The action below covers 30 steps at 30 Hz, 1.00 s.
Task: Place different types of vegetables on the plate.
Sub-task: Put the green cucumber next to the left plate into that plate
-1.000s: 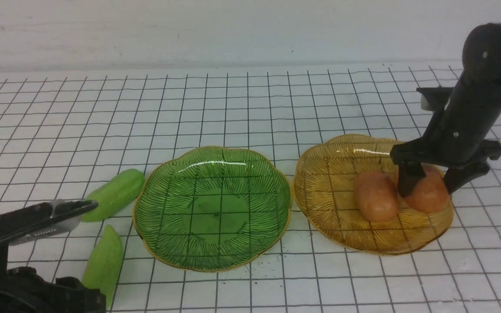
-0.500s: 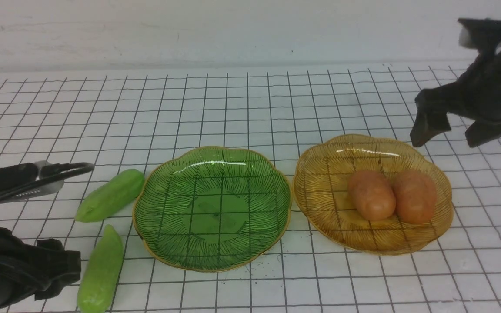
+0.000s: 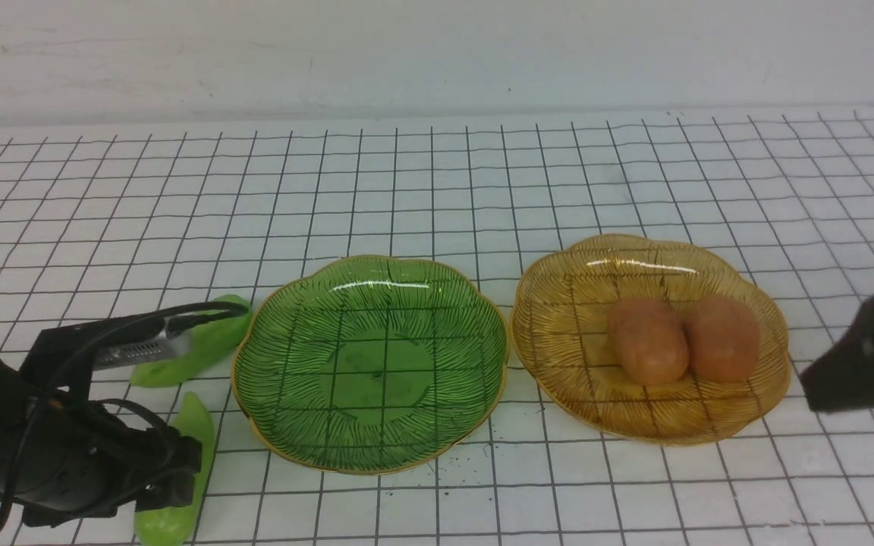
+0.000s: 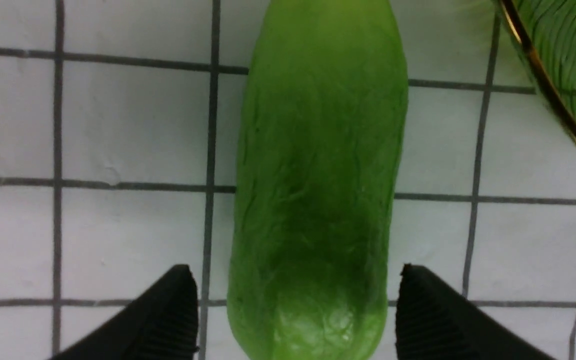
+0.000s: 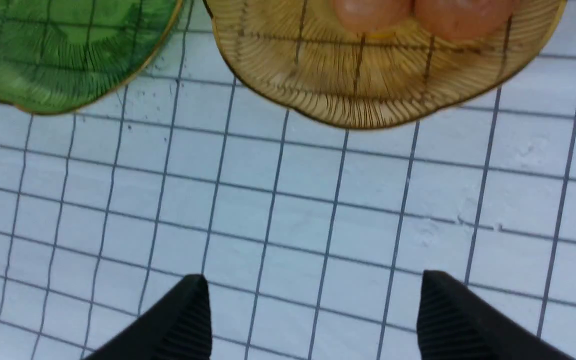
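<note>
Two light-green gourds lie left of the green plate [image 3: 370, 362]. The far gourd [image 3: 213, 341] is partly hidden behind my left arm [image 3: 42, 440]. The near gourd [image 3: 198, 425], [image 4: 318, 175] lies between the fingers of my left gripper [image 4: 295, 272], which is open, with a gap of table showing on each side. Two orange-brown potatoes [image 3: 648, 341], [image 3: 721, 337] rest side by side in the amber plate [image 3: 573, 318]. My right gripper [image 5: 313, 277] is open over bare table on the near side of the amber plate [image 5: 368, 95], holding nothing.
The white gridded table [image 3: 437, 189] stretches back to a pale wall. My right arm [image 3: 866, 368] shows as a dark blur at the right edge, beside the amber plate. The green plate's gold rim [image 4: 553, 95] lies close to the near gourd.
My right gripper rose from over the amber plate and pulled back to the near right. My left arm swung over the near gourd and its jaws opened wider.
</note>
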### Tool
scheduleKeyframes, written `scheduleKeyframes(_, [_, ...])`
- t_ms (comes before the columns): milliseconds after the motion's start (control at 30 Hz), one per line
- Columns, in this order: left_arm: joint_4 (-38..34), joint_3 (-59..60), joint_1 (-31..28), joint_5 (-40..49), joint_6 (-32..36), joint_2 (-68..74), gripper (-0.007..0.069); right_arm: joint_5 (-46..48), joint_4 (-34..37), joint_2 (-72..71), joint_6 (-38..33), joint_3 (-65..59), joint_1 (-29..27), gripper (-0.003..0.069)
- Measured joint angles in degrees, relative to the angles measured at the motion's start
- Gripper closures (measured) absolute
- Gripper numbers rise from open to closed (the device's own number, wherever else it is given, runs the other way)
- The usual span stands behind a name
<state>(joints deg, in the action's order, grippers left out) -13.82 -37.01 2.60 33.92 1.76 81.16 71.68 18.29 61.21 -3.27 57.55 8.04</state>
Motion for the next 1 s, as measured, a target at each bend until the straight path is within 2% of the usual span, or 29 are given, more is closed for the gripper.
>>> scheduleKeyframes(167, [-1.3, -0.3, 0.0, -0.5, 0.2, 3.1, 0.0157, 0.1, -1.3, -3.7, -0.2, -4.5, 0.0, 0.0162])
scheduleKeyframes(300, [-1.8, -0.5, 0.0, -0.3, 0.2, 4.4, 0.0237, 0.2, -2.0, -4.0, -0.2, -5.0, 0.0, 0.0163])
scheduleKeyframes(433, [-1.8, -0.7, 0.0, 1.6, 0.3, 4.4, 0.0237, 0.1, -2.3, -4.0, -0.7, -5.0, 0.0, 0.0163])
scheduleKeyframes(733, [-1.2, -4.9, 0.0, 12.2, -1.1, -8.8, 0.0237, 0.1, -2.2, -4.0, -1.2, -5.1, 0.0, 0.0163])
scheduleKeyframes(867, [-5.4, -11.9, 0.0, 18.7, -1.1, -9.8, 0.0237, -0.9, 0.0, -4.0, -1.3, -5.1, 0.0, 0.0163])
scheduleKeyframes(1000, [-9.9, -18.4, 0.4, 23.1, -0.5, -4.9, 0.0237, -1.6, 0.4, -4.0, -2.4, -5.1, 0.0, 0.0163])
